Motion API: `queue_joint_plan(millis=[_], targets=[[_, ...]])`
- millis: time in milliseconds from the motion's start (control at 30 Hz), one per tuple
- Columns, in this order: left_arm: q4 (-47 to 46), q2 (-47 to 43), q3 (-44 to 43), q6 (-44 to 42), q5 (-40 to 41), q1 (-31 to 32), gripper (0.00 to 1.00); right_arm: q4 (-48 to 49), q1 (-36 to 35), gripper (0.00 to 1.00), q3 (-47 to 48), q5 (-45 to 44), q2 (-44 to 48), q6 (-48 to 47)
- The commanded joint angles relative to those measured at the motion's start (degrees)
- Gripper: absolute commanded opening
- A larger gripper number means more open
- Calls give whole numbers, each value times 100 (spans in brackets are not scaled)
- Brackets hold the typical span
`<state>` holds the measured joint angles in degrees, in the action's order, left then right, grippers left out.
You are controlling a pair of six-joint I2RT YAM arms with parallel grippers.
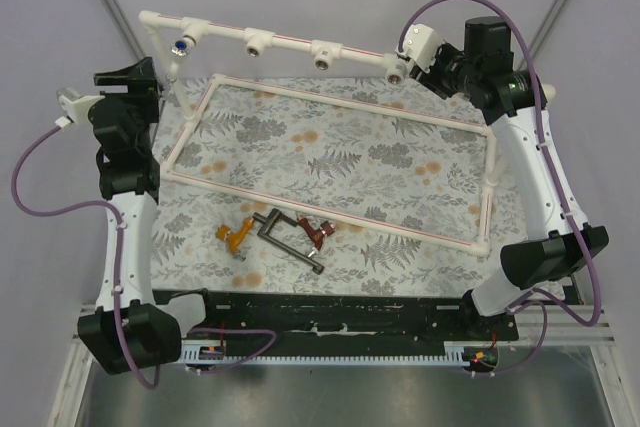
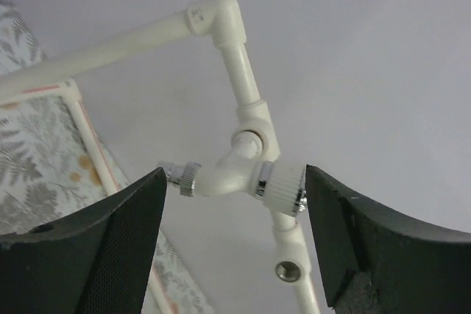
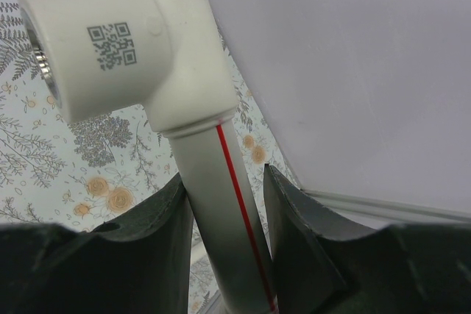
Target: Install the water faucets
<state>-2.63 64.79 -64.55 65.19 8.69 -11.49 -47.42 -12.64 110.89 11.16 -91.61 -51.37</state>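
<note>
Pincers: left pincer [image 2: 234, 176] spread wide astride white faucet [image 2: 221, 179] at left end of pipe rail [image 1: 290, 43]; right pincer [image 3: 224, 182] clamped on its right end. Orange-yellow faucet [image 1: 234, 235], dark grey faucet [image 1: 290, 241] and red-brown faucet [image 1: 316, 233] lie on worktop [image 1: 400, 162] before rail.

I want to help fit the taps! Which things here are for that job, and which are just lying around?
For the job: white tap, orange tap, grey tap, red-brown tap, pipe rail on its white pipe frame.
Just lying about: flowery cloth.
</note>
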Motion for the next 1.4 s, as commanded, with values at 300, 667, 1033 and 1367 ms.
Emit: queue_joint_plan(millis=[300, 667, 1033, 1367], targets=[[-396, 411, -127, 3632, -1256, 68, 82, -250, 7, 0, -164, -281, -102, 488], [-1019, 1228, -426, 4089, -1238, 313, 73, -259, -1, 0, -173, -351, -76, 479], [-1854, 1457, -163, 3029, -1220, 296, 31, -259, -1, 0, -191, -404, -94, 453], [-1407, 1062, -128, -4654, -1413, 208, 20, -250, 16, 0, -191, -413, -102, 453]])
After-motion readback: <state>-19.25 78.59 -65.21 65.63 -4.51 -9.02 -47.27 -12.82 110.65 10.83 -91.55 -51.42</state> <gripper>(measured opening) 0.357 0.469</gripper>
